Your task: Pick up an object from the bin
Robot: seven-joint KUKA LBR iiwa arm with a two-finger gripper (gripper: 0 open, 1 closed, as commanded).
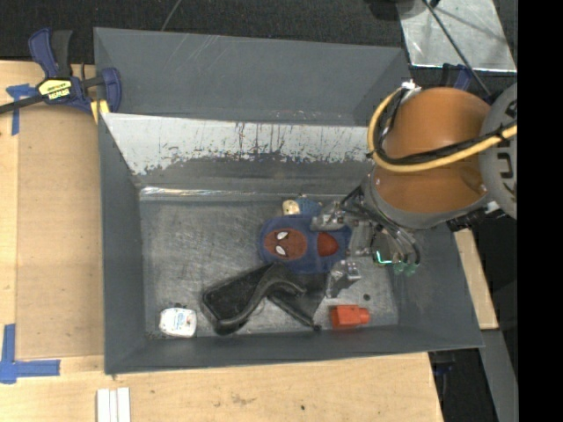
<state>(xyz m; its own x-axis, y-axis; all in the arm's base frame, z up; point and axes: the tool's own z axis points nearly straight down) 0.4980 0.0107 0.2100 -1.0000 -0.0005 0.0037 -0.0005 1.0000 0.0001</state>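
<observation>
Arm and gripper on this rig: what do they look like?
A rounded orange cover caps the wrist, a yellow cable looped round it. The gripper is silvery metal under a dark collar, with a small green part. The arm link behind is pale grey.

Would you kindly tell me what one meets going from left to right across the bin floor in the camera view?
Small white gadget → black curved tool → blue and red masked toy → orange-red block. The small cream piece above the toy overlaps it, so it is left out.
</observation>
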